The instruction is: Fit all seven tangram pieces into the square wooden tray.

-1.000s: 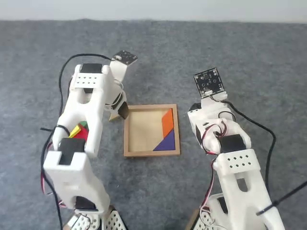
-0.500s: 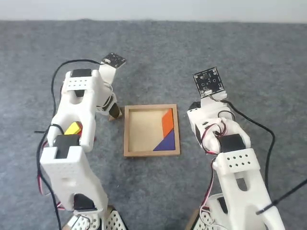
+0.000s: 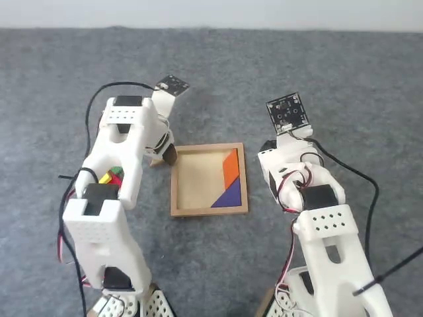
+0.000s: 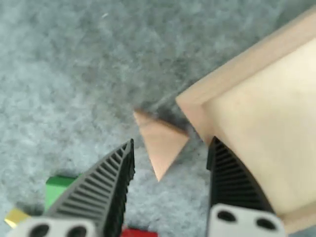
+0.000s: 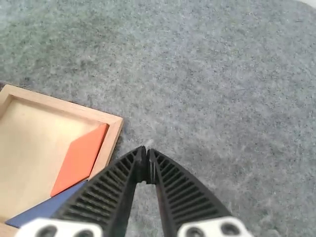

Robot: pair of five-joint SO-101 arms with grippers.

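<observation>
Surface: grey, felt-like desk (image 3: 344, 79) with both arms at its near side.
Tray: square wooden tray (image 3: 174, 188) lying flat between the two arms.
In the tray: an orange piece (image 3: 230, 168) against the right wall, a purple triangle (image 3: 229, 195) in the near right corner touching it; the remaining floor is bare wood.
Left gripper (image 4: 172, 144): fingers apart, held over the desk at the tray's far left corner.
Wooden triangle (image 4: 160, 140): on the desk between those spread fingers, just beside the tray's corner; whether it touches the rim cannot be told.
Loose pieces: green (image 4: 59, 188), red (image 4: 139, 232) and yellow (image 4: 15, 216), close together on the desk left of the tray, partly under the left arm.
Right gripper (image 5: 147, 154): fingers together, gripping nothing, above bare desk just right of the tray.
</observation>
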